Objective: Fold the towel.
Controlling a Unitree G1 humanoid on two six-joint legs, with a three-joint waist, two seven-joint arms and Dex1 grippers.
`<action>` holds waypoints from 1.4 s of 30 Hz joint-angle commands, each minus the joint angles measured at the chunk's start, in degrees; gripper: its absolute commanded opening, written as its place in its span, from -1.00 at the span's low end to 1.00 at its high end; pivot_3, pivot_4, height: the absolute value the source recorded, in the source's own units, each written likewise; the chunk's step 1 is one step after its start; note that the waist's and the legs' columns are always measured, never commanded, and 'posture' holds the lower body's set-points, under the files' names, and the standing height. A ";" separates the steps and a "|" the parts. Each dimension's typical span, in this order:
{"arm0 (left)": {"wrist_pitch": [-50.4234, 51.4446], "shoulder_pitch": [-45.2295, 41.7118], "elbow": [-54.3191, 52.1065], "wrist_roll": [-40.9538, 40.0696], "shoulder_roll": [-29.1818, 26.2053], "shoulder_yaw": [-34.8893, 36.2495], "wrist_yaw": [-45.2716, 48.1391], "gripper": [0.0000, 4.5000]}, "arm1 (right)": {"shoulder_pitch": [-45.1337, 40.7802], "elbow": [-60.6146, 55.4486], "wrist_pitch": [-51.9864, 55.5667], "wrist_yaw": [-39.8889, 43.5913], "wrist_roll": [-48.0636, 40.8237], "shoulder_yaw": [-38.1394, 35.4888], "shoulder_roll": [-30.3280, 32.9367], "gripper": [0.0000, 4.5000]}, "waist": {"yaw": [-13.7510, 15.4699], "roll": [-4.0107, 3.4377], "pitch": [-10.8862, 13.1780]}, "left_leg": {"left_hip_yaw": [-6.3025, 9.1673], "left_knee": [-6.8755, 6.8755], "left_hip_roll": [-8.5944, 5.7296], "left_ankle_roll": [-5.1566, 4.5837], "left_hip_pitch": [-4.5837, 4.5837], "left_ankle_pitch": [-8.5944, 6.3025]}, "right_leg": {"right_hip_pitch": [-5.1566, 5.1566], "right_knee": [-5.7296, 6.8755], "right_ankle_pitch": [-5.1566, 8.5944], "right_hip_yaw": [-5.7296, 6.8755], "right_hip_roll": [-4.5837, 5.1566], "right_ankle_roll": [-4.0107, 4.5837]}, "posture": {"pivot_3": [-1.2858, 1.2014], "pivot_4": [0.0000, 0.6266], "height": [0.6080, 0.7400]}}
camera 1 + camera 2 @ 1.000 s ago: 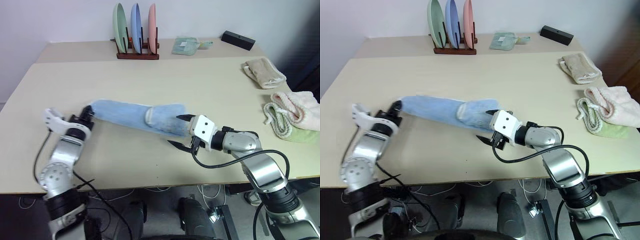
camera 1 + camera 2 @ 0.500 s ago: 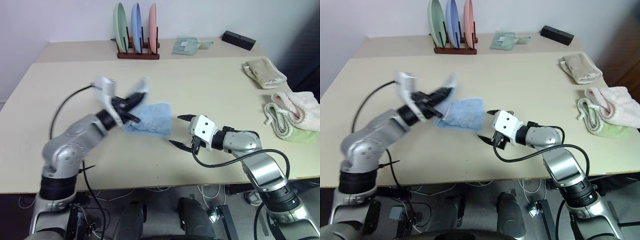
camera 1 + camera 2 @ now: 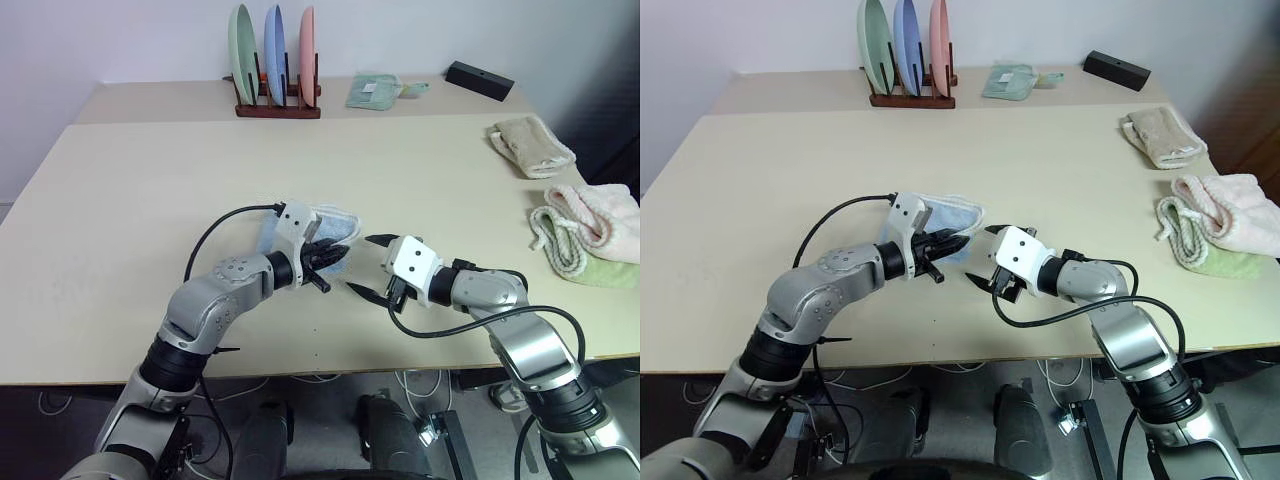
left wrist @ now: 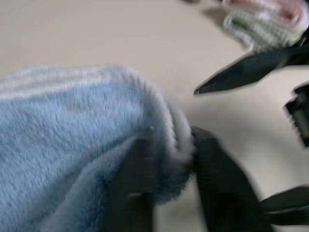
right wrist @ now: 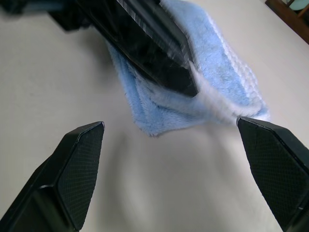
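Largest change: the light blue terry-cloth towel with a whitish stitched hem no longer lies stretched out as a long strip across the beige table. It now sits doubled over into a short stack near the table's middle, just in front of the right gripper. A further lengthwise fold therefore looks under way, judged from the layered edges seen in the right wrist view.

Left arm: it has swung from the table's left side across to the centre, carrying the towel's far end over onto the near end. The left gripper is now held above the table at the folded stack's right end. In the left wrist view its 2 black fingers straddle the towel's hem; the pinch appears to be loosening, but whether the cloth is freed or gripped I cannot tell.

Right arm: essentially unmoved. The right gripper hovers just beside the towel with its 2 fingers spread wide, grasping nothing; the towel's edge lies between them in the right wrist view, apart from both.

Meaning for the task: a further fold is being laid. Judgement: next comes letting go cleanly without dragging the top layer, then checking hem alignment. The corner nearest the grippers looks slightly fanned.
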State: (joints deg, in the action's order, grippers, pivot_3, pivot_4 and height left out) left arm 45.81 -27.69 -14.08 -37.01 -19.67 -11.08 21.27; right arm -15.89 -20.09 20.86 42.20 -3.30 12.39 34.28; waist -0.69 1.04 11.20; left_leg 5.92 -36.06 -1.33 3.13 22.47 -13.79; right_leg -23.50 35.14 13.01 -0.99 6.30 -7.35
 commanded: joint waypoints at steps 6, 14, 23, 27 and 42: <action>-1.81 4.26 -5.75 -5.50 -5.70 19.65 1.25 0.64 | -2.42 -1.16 3.36 -1.68 -2.92 -4.74 -1.32 0.39 | -0.39 -0.01 0.01 | 0.00 0.04 0.02 0.00 -0.05 0.00 | -0.02 0.03 -0.01 -0.01 -0.01 0.00 | 0.03 -0.52 1.00; -7.93 4.69 -0.84 4.49 -9.48 19.44 1.35 -0.98 | -11.96 -0.15 11.87 -5.47 -11.96 -9.06 -10.65 -1.00 | 0.29 0.02 0.00 | 0.05 0.00 0.01 0.00 0.00 0.00 | 0.01 0.01 -0.01 0.03 -0.01 0.00 | 0.03 -0.52 1.00; -12.94 0.77 11.24 11.56 -0.47 12.30 1.28 -0.98 | -21.52 24.17 9.77 -12.52 -5.45 -0.69 -23.27 -1.00 | -0.41 0.00 0.00 | 0.08 0.08 0.00 0.04 -0.04 0.02 | -0.06 0.09 -0.05 0.05 -0.03 -0.02 | 0.03 -0.52 1.00; -15.64 1.97 16.44 15.28 0.96 10.56 1.47 -0.98 | -20.40 32.76 6.11 -13.86 -2.35 1.20 -25.11 -1.00 | -0.43 -0.01 0.00 | 0.07 0.14 0.00 0.04 -0.01 0.02 | -0.13 0.10 -0.05 0.04 -0.05 -0.02 | 0.03 -0.52 1.00; -21.13 8.62 12.22 9.90 3.61 20.59 2.80 -1.00 | -11.82 21.65 5.02 -12.23 -4.45 -2.89 -20.56 -0.76 | -0.32 -0.08 -0.06 | 0.10 0.11 0.01 0.03 -0.07 0.02 | -0.05 0.11 -0.06 0.05 -0.04 -0.04 | 0.03 -0.52 1.00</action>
State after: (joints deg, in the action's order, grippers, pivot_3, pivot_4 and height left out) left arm 25.74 -19.14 1.75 -25.10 -15.01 5.68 24.12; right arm -28.08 6.17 24.20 29.10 -5.61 12.41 12.69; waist -1.02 0.96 11.14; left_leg 6.04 -35.95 -1.32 3.17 22.43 -13.77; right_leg -23.58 35.25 12.96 -0.94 6.26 -7.39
